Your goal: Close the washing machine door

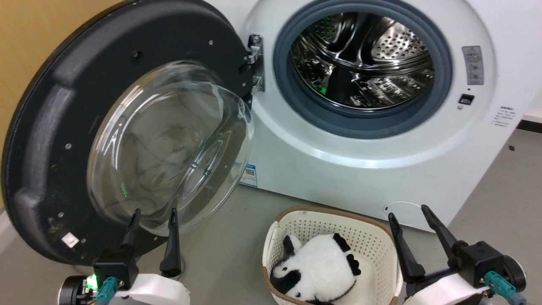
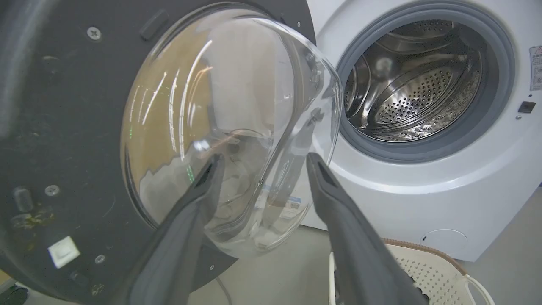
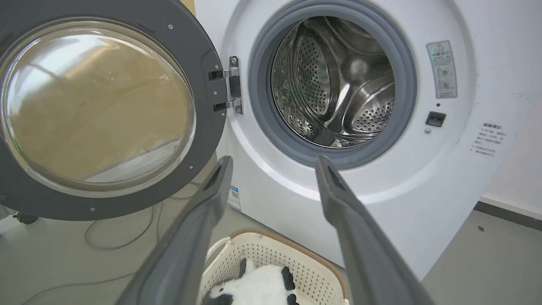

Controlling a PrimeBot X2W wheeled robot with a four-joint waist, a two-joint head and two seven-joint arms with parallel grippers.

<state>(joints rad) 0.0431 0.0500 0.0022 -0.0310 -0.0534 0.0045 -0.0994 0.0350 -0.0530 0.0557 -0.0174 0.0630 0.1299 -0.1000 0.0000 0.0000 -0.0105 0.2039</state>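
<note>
The washing machine door (image 1: pixel 55 127) hangs wide open to the left of the white washing machine (image 1: pixel 338 169), its matte inside and bulging glass bowl (image 1: pixel 169 144) facing me, held by a metal hinge (image 1: pixel 255 63). The steel drum (image 1: pixel 364 63) lies exposed inside the grey gasket. My left gripper (image 1: pixel 154 214) is open, fingertips just in front of the bowl's lower edge; the left wrist view shows the door (image 2: pixel 63 127) and my left gripper (image 2: pixel 262 163) close before the glass. My right gripper (image 1: pixel 408 214) is open, low in front of the machine (image 3: pixel 423 169), holding nothing, door (image 3: pixel 203 63) to its left.
A cream perforated basket (image 1: pixel 364 237) holding a panda toy (image 1: pixel 317 262) stands on the grey floor between my grippers, just before the machine. A cable (image 3: pixel 118 237) trails on the floor under the door. A yellowish wall (image 1: pixel 34 34) is behind the door.
</note>
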